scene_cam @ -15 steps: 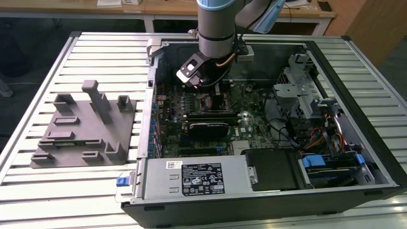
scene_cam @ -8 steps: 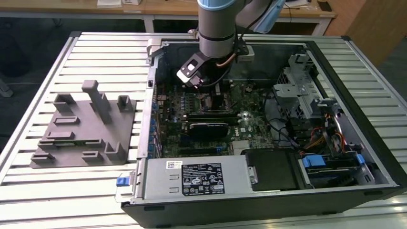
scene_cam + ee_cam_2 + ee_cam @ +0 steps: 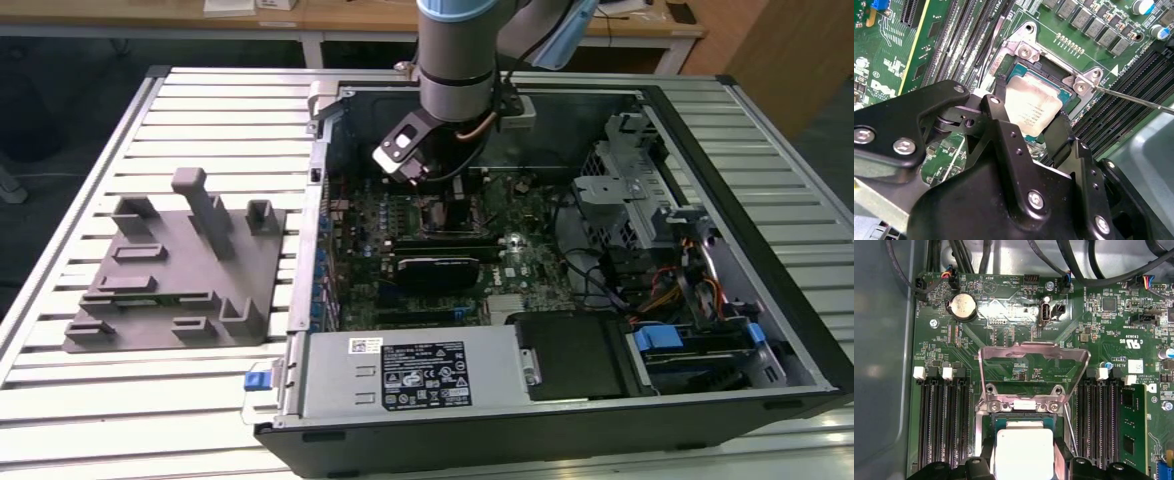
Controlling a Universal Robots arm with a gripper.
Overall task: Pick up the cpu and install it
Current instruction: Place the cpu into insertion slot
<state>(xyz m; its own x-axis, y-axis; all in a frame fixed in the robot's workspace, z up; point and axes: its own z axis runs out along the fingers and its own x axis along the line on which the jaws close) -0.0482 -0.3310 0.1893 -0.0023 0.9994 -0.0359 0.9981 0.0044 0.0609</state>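
Observation:
The cpu (image 3: 1033, 106), a small square chip with a pale silver top, sits level in the motherboard socket (image 3: 1015, 75). My gripper (image 3: 1029, 112) is shut on it, with one black finger (image 3: 998, 114) against each of two opposite sides. The first wrist view shows the same: the cpu (image 3: 1024, 450) lies between the two fingers (image 3: 1063, 460) inside the socket frame. The socket's metal load plate (image 3: 1034, 367) stands swung open behind it. In the exterior view my gripper (image 3: 430, 182) reaches down into the open computer case (image 3: 747, 330) over the socket area.
A thin metal socket lever (image 3: 1134, 97) juts out beside the socket. Memory slots (image 3: 944, 425) flank it, with a green memory module (image 3: 1131, 425) on one side. A grey fixture (image 3: 174, 270) stands on the slatted table at the exterior view's left. The power supply (image 3: 400, 375) fills the case's near end.

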